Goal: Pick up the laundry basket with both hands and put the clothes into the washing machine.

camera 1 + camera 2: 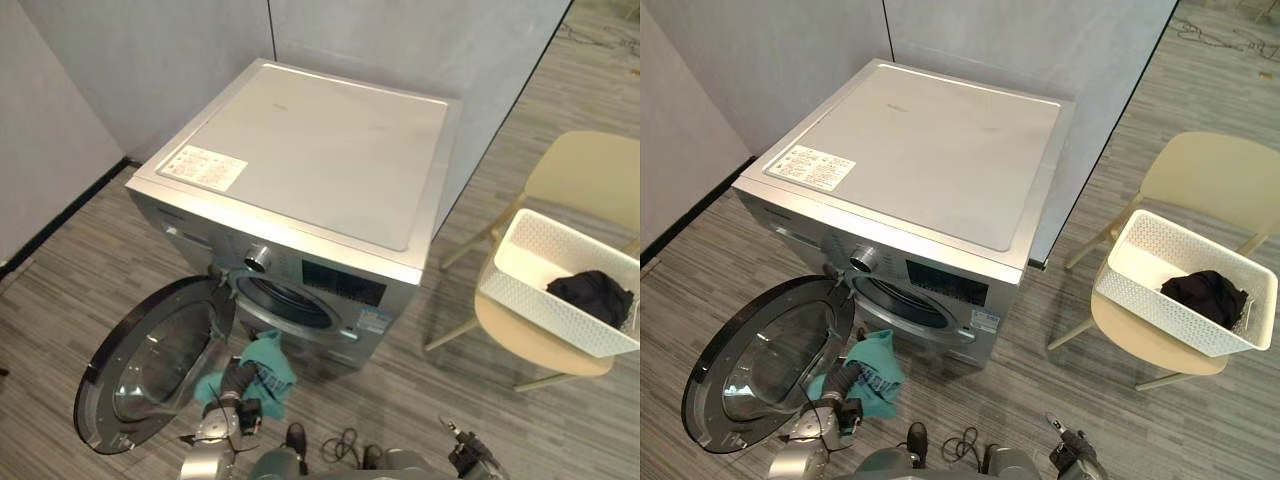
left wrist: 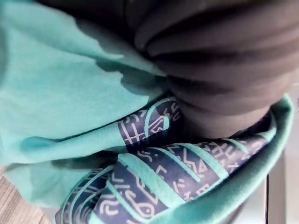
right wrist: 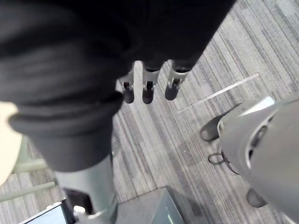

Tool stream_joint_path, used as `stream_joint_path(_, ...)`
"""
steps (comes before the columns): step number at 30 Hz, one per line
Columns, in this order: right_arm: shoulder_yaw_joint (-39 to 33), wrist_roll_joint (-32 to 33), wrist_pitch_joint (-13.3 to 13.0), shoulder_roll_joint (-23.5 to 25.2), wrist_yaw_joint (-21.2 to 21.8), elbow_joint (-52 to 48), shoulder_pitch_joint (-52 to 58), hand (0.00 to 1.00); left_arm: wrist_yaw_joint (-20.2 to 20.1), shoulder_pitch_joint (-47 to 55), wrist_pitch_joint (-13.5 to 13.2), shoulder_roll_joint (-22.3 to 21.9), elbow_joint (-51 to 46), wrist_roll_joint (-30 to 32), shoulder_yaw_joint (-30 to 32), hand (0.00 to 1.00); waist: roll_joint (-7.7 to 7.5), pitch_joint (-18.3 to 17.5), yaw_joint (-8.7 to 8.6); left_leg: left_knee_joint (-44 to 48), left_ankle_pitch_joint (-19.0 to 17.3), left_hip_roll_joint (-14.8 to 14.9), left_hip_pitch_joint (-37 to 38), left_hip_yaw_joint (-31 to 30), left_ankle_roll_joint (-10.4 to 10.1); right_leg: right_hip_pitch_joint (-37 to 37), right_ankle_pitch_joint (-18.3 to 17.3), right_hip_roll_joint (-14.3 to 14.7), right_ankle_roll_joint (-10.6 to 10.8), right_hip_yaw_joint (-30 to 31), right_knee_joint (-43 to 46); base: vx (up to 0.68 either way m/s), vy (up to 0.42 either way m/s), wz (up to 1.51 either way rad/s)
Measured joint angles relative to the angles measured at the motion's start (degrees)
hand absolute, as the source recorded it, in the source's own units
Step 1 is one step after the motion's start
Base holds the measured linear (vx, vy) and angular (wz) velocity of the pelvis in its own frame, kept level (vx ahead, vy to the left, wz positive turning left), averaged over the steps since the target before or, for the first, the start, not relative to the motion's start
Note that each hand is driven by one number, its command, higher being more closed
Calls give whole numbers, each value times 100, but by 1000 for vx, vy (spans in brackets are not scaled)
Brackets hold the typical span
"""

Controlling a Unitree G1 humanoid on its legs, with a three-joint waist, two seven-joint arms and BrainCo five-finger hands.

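In front of the open drum (image 1: 285, 300) of the washing machine (image 1: 300, 150), the teal garment (image 1: 268, 362) drapes the left hand (image 1: 237, 385), whose grip I cannot tell, and should be pushed well inside, while the right hand (image 3: 149, 56) hangs, fingers (image 3: 148, 93) straight, empty.

Left hand (image 1: 238, 386): buried in the teal garment (image 1: 270, 360) beyond its dark ribbed cover, so the grip is unreadable. The cover is blurred at close range in the left wrist view.
Drum opening (image 1: 285, 303): interior dark, contents not discernible.
Label (image 1: 201, 166) on the washing machine (image 1: 320, 150) top: print too small to read.
Laundry basket (image 1: 545, 300) and chair (image 1: 585, 175): both cut by the right edge of the left eye view.
Black item (image 1: 592, 294) in the basket: kind of clothing undeterminable.
Right hand (image 3: 148, 88): thumb hidden behind its cover.
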Motion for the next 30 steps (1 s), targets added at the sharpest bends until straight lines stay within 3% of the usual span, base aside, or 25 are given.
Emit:
stream_joint_path(1, 3, -1, -4, -7, -1, -41, -4, 0, -12, -20, -2, -21, -7, -2, 8, 100, 12, 50, 7, 174, -97, 22, -24, 57, -20, 36, -37, -2, -11, 36, 64, -13, -28, -34)
stream_joint_path(3, 34, -5, -4, 17, 6, -256, 15, 0, -46, -32, -3, -102, -177, -11, 16, 100, 12, 207, 11, 1409, -458, 118, -429, 169, -145, 56, -172, -22, -28, 154, 364, -55, -29, -32)
stream_joint_path(4, 47, -5, 7, 26, 15, -298, 31, 0, -61, -5, -2, -169, -309, -11, 19, 100, 3, 228, 60, 2228, -486, 173, -774, 159, -181, 58, -193, -14, -49, 240, 427, -70, -11, -36)
stream_joint_path(6, 149, -4, 1, 11, 3, -413, 74, 0, -60, 34, -13, -283, -461, -13, 19, 100, -4, 256, 206, 2954, -539, 271, -1106, -7, -147, 72, -225, 28, -119, 461, 447, -33, 51, -58)
stream_joint_path(8, 219, 0, -1, 2, 5, -420, 54, 0, -64, 52, -11, -295, -464, -13, 10, 100, 50, 227, 187, 3154, -757, 383, -1219, -122, -46, 46, -224, 45, -123, 538, 454, 3, 114, -41)
stream_joint_path(11, 240, 11, -6, 23, 11, -410, 9, 0, -61, 63, -10, -281, -456, -12, 28, 100, 70, 226, 157, 2419, -763, 700, -1180, -809, -70, -77, -201, -1, 74, 851, 462, 62, 195, -47)
stream_joint_path(13, 251, 9, -20, -53, 8, -406, 36, 0, -62, 83, -9, -293, -369, -12, 16, 100, 262, 190, 161, 1578, -522, 868, -891, -1133, -367, -167, -291, -64, 341, 1092, 563, 143, 388, -53)
stream_joint_path(14, 253, -7, -21, -108, -11, -395, 65, 0, -54, 78, -4, -263, -231, -11, 13, 100, 305, 210, 136, 1420, -736, 866, -715, -1019, -803, -125, -381, -149, 512, 1222, 630, 166, 405, -39)
stream_joint_path(15, 297, -22, -20, -38, -62, -393, 99, 0, -31, 46, 9, -175, -123, -10, 12, 100, 185, 196, 157, 1545, -780, 685, -713, -882, -698, -105, -335, -323, 572, 1320, 584, 169, 385, -27)
stream_joint_path(17, 382, -166, -19, 92, -143, -404, 124, 0, 6, -11, 6, -38, -113, -10, -12, 100, 144, 182, 144, 1826, -927, 423, -885, -785, -507, 21, -181, -580, 764, 1432, 215, 123, 308, -4)
stream_joint_path(21, 691, -315, -13, 173, -212, -428, -319, 0, 220, -38, -27, 284, -117, -13, -37, 100, 271, 239, 206, 2083, -1107, 359, -1236, -267, -265, -247, 412, -778, 1020, 1770, -339, 5, 281, -46)
stream_joint_path(23, 708, -457, -19, 164, -214, -566, -432, 0, 266, -138, -42, 289, -127, -15, -37, 100, 295, 337, 199, 2277, -1180, 353, -1602, -168, -212, -526, 474, -826, 1083, 1770, -419, -98, 124, -33)
stream_joint_path(27, 804, -516, -118, -44, -336, -877, -527, 0, 525, -713, -129, 123, 4, -125, 35, 100, 368, 858, 140, 2661, -1193, 364, -2455, -159, -191, -1340, 510, -788, 1156, 1838, -153, -142, 84, -7)
stream_joint_path(30, 824, -502, -154, -141, -479, -976, -594, 0, 776, -1349, -149, 102, 481, -368, 235, 100, 281, 1282, 118, 2745, -1158, 367, -2848, -121, -230, -1894, 469, -754, 1188, 1892, 208, -103, 52, -6)
